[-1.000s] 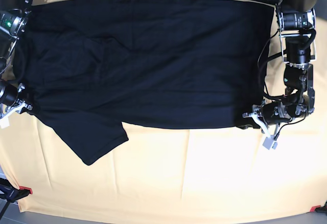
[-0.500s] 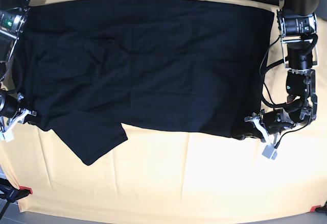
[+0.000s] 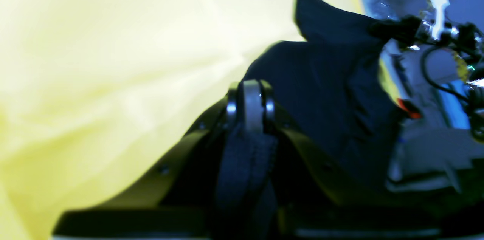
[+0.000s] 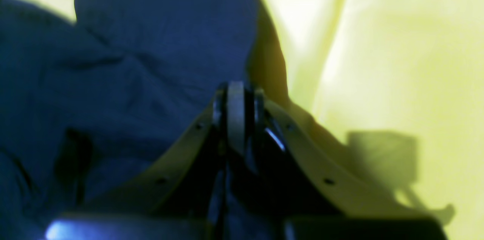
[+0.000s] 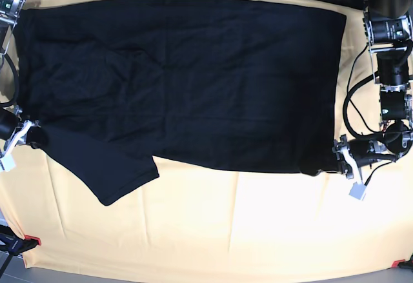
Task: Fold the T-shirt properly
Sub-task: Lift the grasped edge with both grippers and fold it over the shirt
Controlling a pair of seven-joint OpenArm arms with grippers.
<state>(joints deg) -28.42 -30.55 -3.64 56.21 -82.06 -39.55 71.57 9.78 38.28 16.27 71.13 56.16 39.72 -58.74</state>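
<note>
A pale yellow-orange cloth (image 5: 226, 225) covers the table beneath both grippers. The left gripper (image 5: 337, 155) and right gripper (image 5: 27, 135) each pinch an edge of the T-shirt (image 5: 187, 77).

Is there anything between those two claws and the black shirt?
Nothing visible. Each tool already pinches the T-shirt itself: the left tool at one lower corner, the right tool at the opposite edge. Around it lies only the yellow cloth.
</note>
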